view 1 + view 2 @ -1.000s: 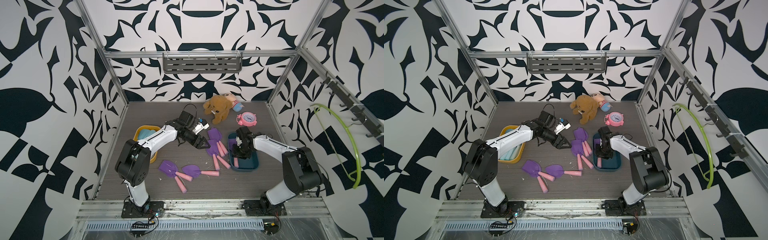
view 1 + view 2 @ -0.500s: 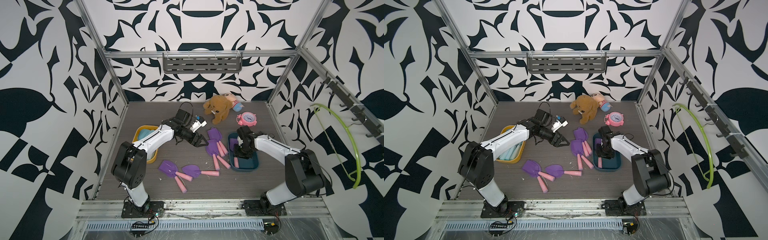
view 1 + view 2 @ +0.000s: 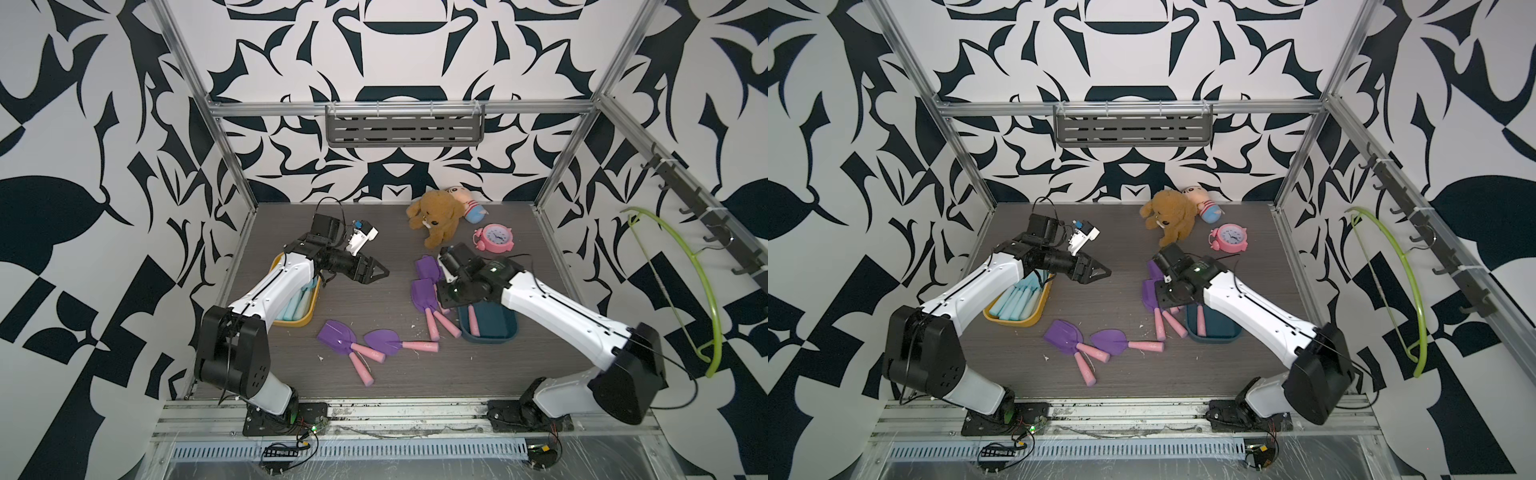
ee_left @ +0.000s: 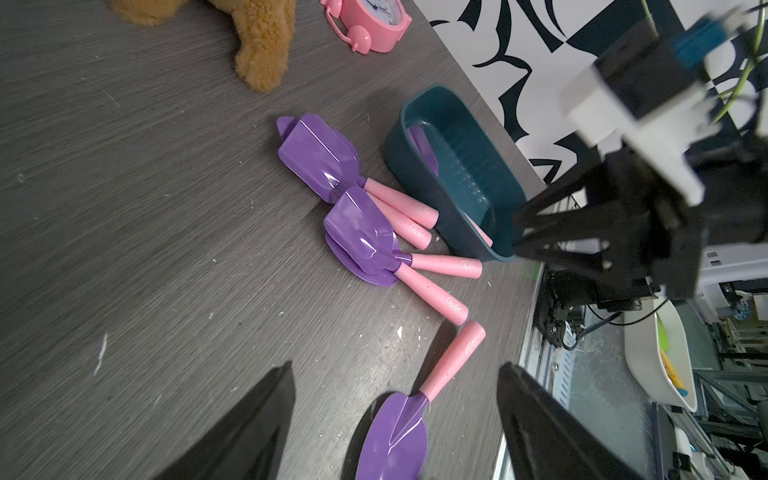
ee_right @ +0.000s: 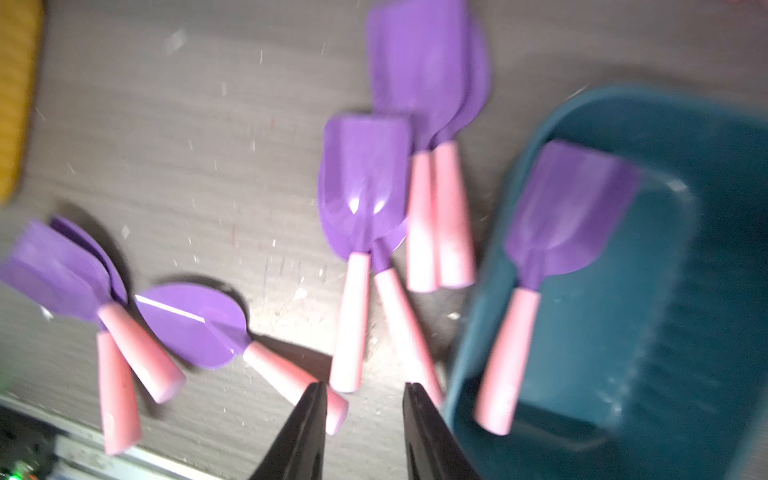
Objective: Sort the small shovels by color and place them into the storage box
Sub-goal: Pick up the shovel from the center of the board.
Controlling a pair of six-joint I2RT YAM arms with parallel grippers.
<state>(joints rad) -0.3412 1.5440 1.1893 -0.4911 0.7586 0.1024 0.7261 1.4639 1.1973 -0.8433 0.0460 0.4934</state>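
yellow box (image 3: 293, 322), both top views: sits under the left arm, packed with light blue shovels (image 3: 1017, 301) lying side by side.
teal box (image 3: 490, 338), both top views: sits partly under the right arm, one pink handle showing inside.
purple shovels (image 3: 384, 340), both top views: lie on the table (image 3: 374, 299) between the two boxes, three toward the front edge, four bunched just beside the teal box.
left gripper (image 3: 381, 273), a top view: hangs over bare table, near the yellow box.
fingers (image 4: 257, 415), left wrist view: spread wide, nothing between them, above a purple shovel lying flat.
right gripper (image 5: 363, 388), right wrist view: jaws a narrow gap apart, nothing gripped, above pink handle ends just beside the teal box's rim.
boxed purple shovel (image 5: 569, 216), right wrist view: lies inside the teal box, blurred, handle end nearer the gripper.
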